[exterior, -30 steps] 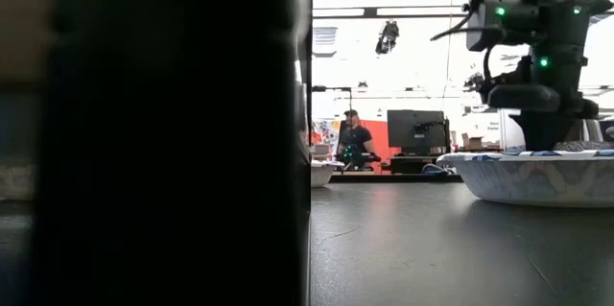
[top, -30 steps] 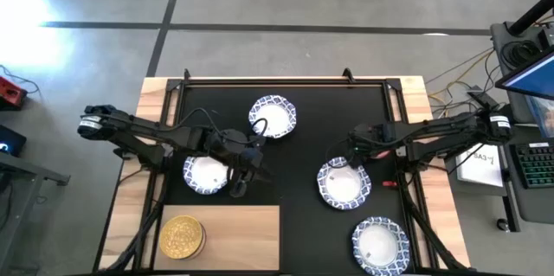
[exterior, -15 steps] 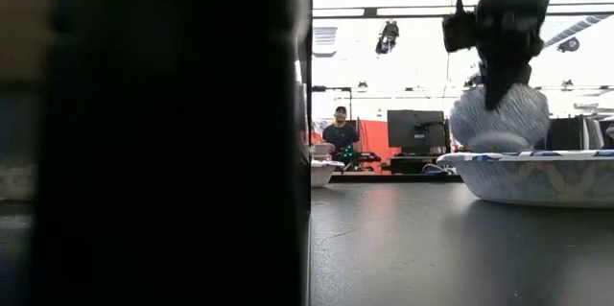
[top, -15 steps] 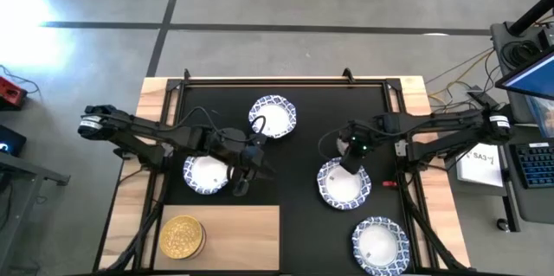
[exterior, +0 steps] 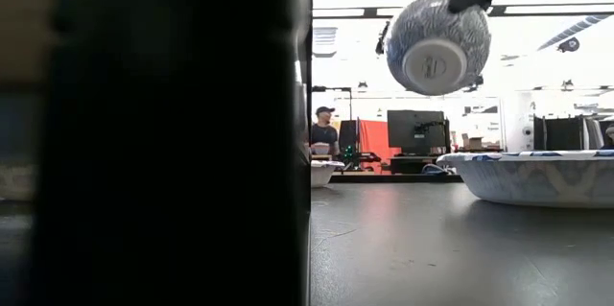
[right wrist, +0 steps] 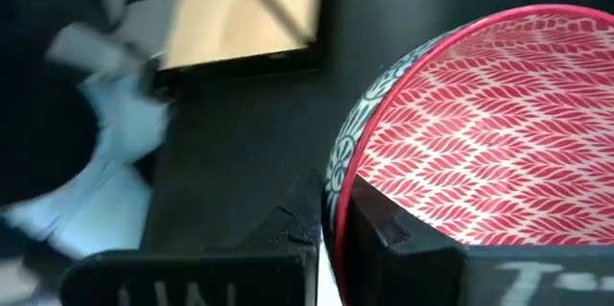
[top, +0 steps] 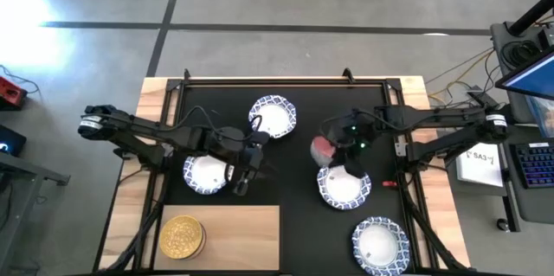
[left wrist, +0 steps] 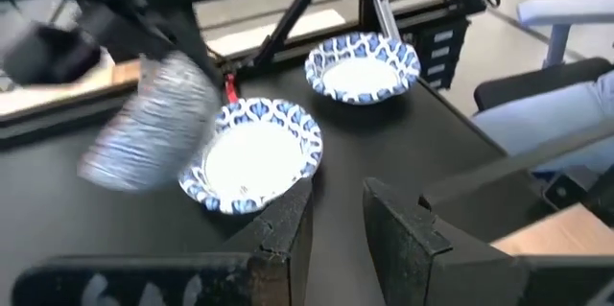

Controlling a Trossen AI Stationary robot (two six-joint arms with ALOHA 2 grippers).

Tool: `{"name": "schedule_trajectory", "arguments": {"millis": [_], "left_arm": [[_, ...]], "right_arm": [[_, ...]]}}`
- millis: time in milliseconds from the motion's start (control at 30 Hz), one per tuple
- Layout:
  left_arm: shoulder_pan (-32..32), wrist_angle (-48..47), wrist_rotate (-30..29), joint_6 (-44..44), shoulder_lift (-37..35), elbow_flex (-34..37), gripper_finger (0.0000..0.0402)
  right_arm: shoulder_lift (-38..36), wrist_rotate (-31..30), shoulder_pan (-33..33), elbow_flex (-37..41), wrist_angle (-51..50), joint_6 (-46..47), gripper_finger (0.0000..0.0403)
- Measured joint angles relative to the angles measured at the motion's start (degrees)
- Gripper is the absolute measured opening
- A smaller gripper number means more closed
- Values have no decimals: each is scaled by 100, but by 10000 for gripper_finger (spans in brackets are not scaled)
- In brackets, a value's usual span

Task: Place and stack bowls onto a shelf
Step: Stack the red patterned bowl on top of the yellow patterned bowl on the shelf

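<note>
Right gripper (top: 333,148): clenched on the red bowl's (top: 322,147) rim — lifted off the white bowl (top: 343,184) since before.
Left gripper (top: 241,181): part-spread, empty, unmoved.
Shelf (top: 242,237): holds yellow bowl (top: 181,237).

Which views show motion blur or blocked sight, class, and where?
Left wrist view: the lifted red-pink bowl is smeared by motion. Low view: a dark mass fills the picture's left half; bright backlight behind the bowl. Right wrist view: the far background is blurred, the bowl's pattern sharp.
</note>
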State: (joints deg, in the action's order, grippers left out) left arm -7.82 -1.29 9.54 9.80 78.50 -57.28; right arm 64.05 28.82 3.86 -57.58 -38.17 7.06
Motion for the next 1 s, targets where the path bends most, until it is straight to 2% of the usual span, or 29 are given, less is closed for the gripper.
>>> {"name": "schedule_trajectory", "arguments": {"millis": [233,333,433,600,1000], "left_arm": [[-1,390,6,-23,23,2,77],[-1,657,245,-221,169,2,77],[-26,993,621,-326,439,4,77],[-27,1244,898,-359,675,9,77],[175,1365,896,-288,647,9,86]], "right_arm": [[705,1346,-92,-338,23,-1203,13],[972,1700,-104,-550,34,-1640,13],[1172,1834,-103,-756,-60,-2048,13],[1343,2334,-99,-903,-88,-2441,13],[1487,2574,-178,-1070,-12,-2950,13]]}}
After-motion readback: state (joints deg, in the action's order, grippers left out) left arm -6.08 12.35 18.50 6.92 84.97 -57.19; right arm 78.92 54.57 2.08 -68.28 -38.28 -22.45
